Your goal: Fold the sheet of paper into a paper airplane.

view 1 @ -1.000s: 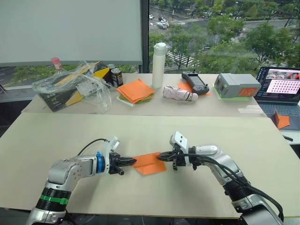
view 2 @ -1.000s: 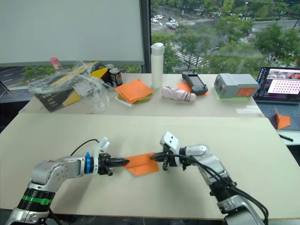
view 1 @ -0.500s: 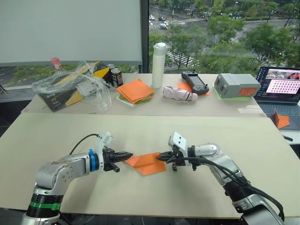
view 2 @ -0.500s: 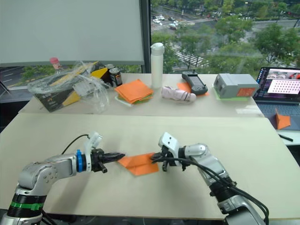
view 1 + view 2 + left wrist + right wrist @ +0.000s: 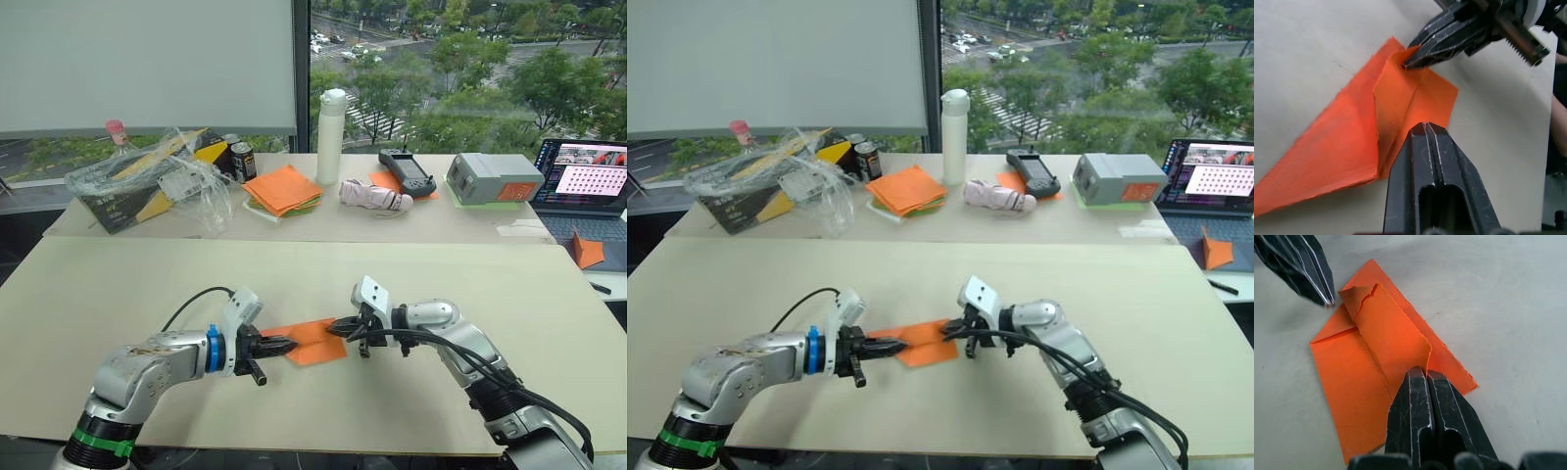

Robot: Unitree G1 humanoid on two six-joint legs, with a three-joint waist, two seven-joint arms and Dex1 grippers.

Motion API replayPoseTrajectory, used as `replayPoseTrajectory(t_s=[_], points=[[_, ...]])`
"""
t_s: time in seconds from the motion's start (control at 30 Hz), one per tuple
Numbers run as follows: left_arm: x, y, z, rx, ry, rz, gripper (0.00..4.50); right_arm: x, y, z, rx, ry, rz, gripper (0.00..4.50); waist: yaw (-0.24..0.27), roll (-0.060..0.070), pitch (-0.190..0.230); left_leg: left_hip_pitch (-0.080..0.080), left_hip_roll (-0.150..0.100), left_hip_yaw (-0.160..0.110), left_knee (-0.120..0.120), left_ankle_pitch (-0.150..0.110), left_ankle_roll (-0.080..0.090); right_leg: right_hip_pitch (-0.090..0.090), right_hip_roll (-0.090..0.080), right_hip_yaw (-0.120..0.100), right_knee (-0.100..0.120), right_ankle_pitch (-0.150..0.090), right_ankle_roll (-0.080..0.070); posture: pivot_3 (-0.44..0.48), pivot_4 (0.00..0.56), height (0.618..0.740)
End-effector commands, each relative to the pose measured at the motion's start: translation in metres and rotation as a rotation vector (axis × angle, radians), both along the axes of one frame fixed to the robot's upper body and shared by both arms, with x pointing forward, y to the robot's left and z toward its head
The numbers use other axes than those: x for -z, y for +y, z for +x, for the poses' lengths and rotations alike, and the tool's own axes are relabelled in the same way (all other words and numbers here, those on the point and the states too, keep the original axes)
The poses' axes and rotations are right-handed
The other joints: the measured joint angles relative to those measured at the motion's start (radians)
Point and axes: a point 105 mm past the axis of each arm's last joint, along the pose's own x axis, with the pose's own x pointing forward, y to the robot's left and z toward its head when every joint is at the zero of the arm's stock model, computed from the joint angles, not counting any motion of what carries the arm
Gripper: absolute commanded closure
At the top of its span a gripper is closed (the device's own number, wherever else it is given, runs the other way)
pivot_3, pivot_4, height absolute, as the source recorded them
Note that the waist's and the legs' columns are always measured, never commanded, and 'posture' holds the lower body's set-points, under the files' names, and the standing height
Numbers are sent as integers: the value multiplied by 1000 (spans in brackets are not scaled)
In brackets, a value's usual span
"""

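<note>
Lying: the sheet of paper (image 5: 312, 341), partly folded, flat on the near table (image 5: 411, 284), between the two grippers.
Long axis: running side to side across the robot's front, its narrow end toward the left gripper (image 5: 290, 345).
Left gripper: fingers pressed together, tips hovering over the paper's left end; they pinch no layer.
Right gripper: (image 5: 333, 328) fingers closed on the paper's right edge, lifted flap curling up against the tips.
Wrist views add: a raised folded flap with creases, and a torn, ragged corner (image 5: 1357, 296) near the left gripper's tip, which the head views do not resolve.
Head views add: a stack of orange and green sheets (image 5: 284, 189), white bottle (image 5: 332, 136) and laptop (image 5: 586, 186) on the far table.
Writing: none readable.
</note>
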Motion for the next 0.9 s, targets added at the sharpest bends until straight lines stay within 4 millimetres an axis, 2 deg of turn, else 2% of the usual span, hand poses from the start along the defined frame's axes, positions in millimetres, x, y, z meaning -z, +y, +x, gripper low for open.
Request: replayPoseTrajectory(t_s=[0.03,0.27,0.47,0.9], points=[[-10,-3,12,3,-60,-7,4500,10,2,-6,-1,31,-19,4457,1,0,0,0,0,0,0,0,0,0,0,0,0,0,0,0,150,740],[-10,-3,20,-16,-52,-26,4500,11,0,-8,8,32,-20,4457,-1,0,0,0,0,0,0,-1,1,0,0,0,-1,0,0,0,150,740],[0,-3,15,-2,-30,-6,4500,9,1,-8,14,30,-16,4457,-1,0,0,0,0,0,0,-1,1,0,0,0,-1,0,0,0,150,740],[19,5,28,-67,-19,39,4500,7,5,-11,2,42,-7,4457,1,0,0,0,0,0,0,-1,1,1,0,0,-1,0,0,0,150,740]])
